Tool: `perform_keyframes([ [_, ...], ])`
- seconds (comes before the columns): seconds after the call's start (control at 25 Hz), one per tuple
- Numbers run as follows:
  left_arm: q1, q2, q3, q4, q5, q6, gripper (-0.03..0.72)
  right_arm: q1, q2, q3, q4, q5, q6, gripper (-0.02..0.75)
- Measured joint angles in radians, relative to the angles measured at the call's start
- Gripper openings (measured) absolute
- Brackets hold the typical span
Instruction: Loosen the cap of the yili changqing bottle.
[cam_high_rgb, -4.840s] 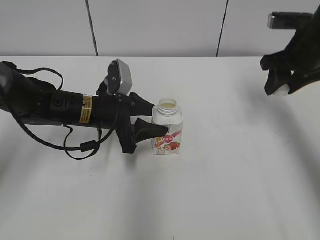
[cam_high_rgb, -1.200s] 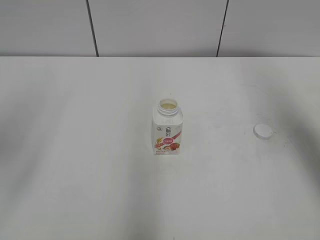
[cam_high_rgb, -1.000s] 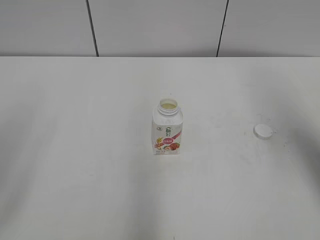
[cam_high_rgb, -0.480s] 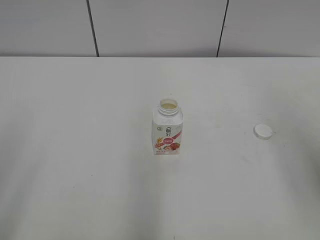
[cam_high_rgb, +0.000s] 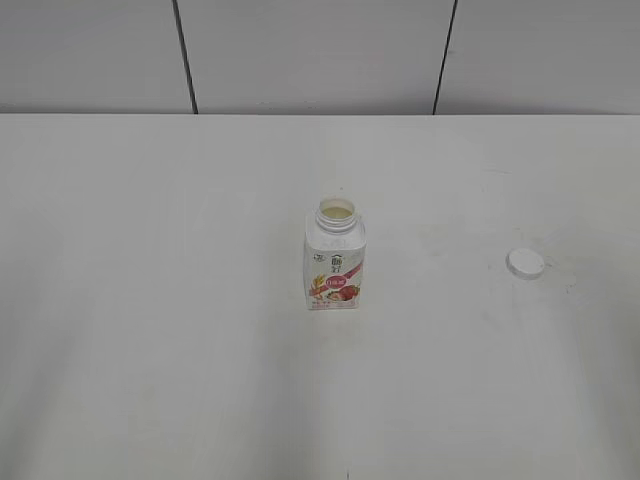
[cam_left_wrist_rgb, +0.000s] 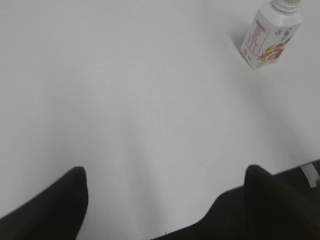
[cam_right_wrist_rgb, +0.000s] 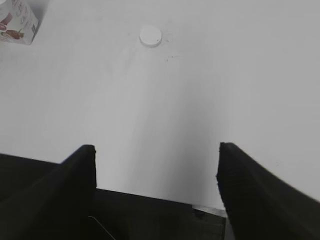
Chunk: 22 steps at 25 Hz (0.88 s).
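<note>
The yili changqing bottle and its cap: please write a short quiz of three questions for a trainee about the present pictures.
1. True or false: the cap sits screwed on the yili changqing bottle.
2. In the exterior view, the cap lies on the table at which place? A) left of the bottle B) right of the bottle, apart from it C) leaning against the bottle
3. Fill in: the left gripper and the right gripper are both ____ and hold nothing.

Key: 1 false, the neck is uncovered; 2 B; 3 open.
</note>
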Motion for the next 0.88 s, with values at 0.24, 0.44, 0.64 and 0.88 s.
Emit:
perform_keyframes([
  [0.24,0.0,-0.124,0.0,0.0,0.0,-0.024,0.567,0.0,-0.135,0.119,0.0,-0.005,0.012,0.592],
  [0.44,0.0,-0.209,0.0,0.0,0.0,-0.03,0.55,0.0,-0.233,0.208,0.0,-0.031,0.027,0.592],
  [0.64,0.0,-0.21,0.0,0.001,0.001,-0.03,0.538,0.0,-0.321,0.22,0.0,-0.038,0.036,0.592],
  [0.88,0.0,-0.21,0.0,0.001,0.001,-0.031,0.536,0.0,-0.471,0.22,-0.004,-0.039,0.038,0.592],
])
